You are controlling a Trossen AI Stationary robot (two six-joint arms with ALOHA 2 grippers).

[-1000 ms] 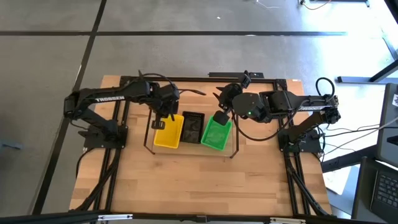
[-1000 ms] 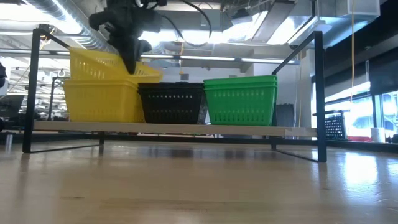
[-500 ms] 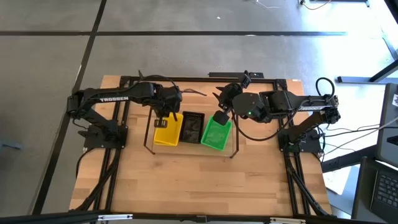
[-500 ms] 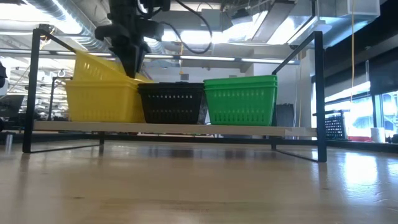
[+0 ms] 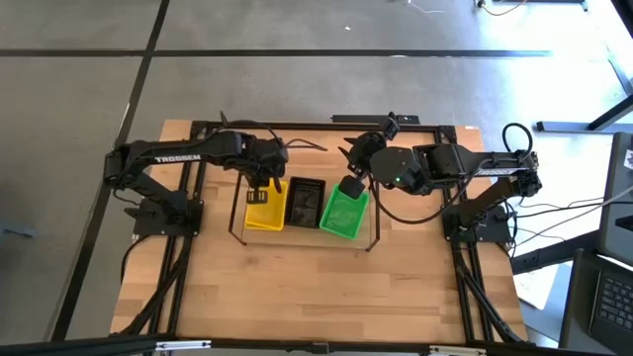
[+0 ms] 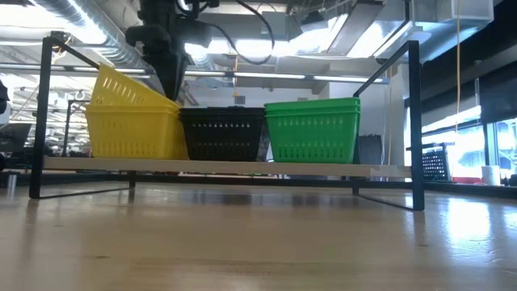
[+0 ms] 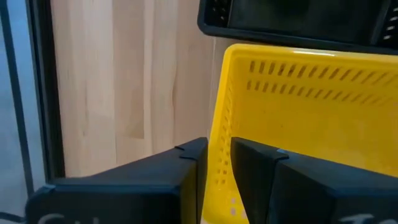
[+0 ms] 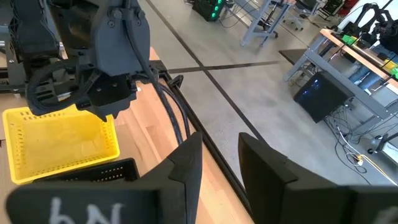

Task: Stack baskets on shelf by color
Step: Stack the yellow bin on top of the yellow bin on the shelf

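Since a second ago, we see the upper yellow basket has dropped from tilted higher up on the stack to sitting tilted inside the lower yellow basket, one edge still raised. Largest first: the shelf holds, side by side, the yellow stack, a black basket, and a green stack. Above the yellow stack, the left gripper has loosened; its fingers stand narrowly apart, straddling the upper basket's wall at one short end. We judge that lifting straight up would clear that wall. The right gripper hangs above the green stack, fingers apart and holding nothing. The left arm is nearer the yellow baskets.
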